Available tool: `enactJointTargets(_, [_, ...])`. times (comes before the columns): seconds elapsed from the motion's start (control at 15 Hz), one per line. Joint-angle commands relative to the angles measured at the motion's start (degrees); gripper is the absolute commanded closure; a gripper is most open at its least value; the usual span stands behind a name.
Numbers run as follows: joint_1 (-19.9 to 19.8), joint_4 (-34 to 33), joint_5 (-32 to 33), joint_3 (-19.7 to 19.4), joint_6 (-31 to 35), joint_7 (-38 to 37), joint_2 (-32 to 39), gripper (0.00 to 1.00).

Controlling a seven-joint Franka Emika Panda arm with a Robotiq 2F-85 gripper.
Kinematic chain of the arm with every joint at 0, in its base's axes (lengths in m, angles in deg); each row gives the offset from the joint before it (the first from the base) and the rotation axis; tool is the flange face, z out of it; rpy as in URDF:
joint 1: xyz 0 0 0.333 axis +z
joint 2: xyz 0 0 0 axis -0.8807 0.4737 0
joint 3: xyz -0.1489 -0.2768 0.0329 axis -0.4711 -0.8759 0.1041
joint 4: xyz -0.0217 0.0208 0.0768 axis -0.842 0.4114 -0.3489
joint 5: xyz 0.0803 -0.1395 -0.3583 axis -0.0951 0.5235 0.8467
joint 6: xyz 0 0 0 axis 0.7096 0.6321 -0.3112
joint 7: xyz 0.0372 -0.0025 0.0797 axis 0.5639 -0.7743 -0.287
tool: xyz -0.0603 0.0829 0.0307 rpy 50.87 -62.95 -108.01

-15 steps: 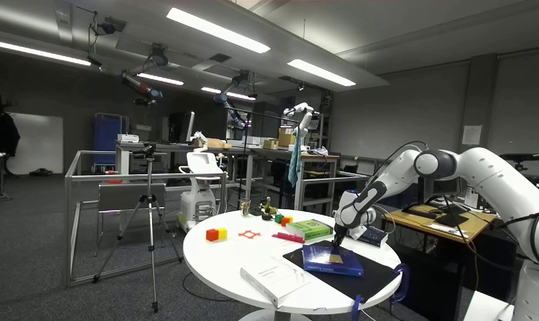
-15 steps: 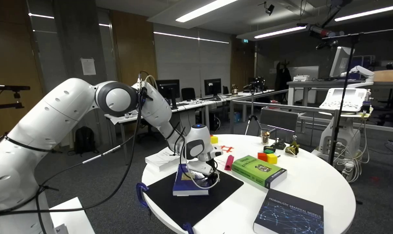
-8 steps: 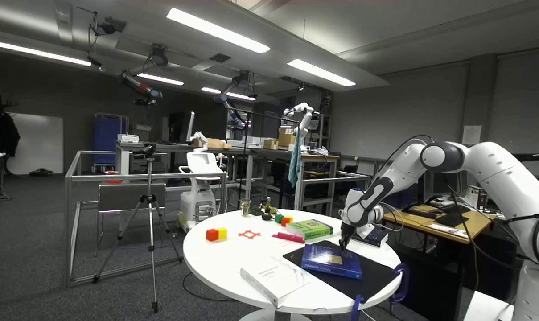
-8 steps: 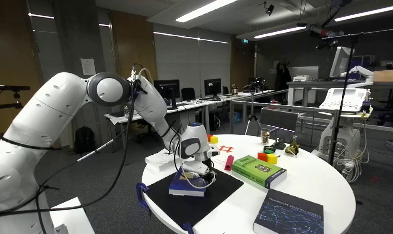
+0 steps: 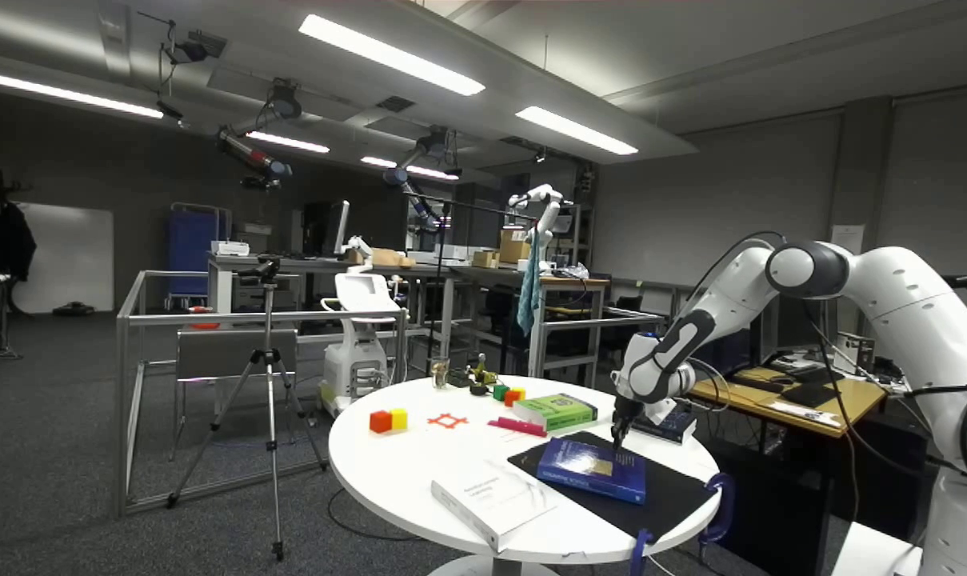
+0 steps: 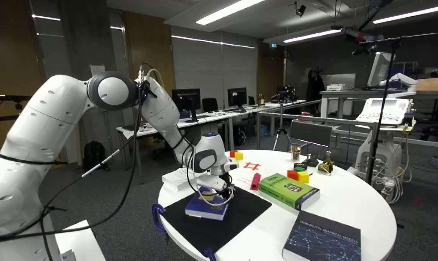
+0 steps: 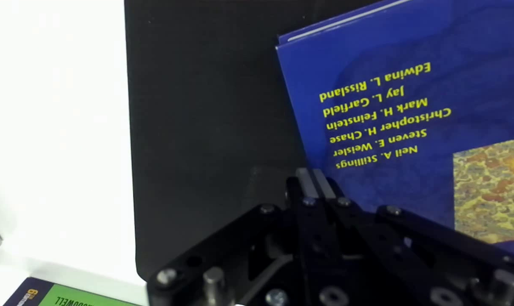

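Wrist view, black mat (image 7: 210, 106), green book (image 7: 80, 296), gripper (image 7: 310, 171) overlapping blue book (image 7: 388, 51)

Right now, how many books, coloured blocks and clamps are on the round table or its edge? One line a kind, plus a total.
Books: 4 (blue book, white book, green book, dark book)
Blocks: 5 (2 red blocks, 2 yellow blocks, 1 green block)
Clamps: 2
Total: 11
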Motion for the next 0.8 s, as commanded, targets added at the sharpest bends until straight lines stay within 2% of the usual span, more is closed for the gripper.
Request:
enactJointTargets(0.0, [0.38,4.41,0.66,-0.09,1.31,0.13,-3.61,1.00])
enactJointTargets(0.2, [2.46,5.62,2.61,-2.94,1.76,-1.76,-4.00,1.00])
enactJointTargets(0.53, [8.77,8.43,10.84,-12.25,3.54,-7.51,-4.71,1.00])
enactJointTargets(0.73, [10.59,8.57,13.51,-14.46,6.51,-9.74,-3.51,1.00])
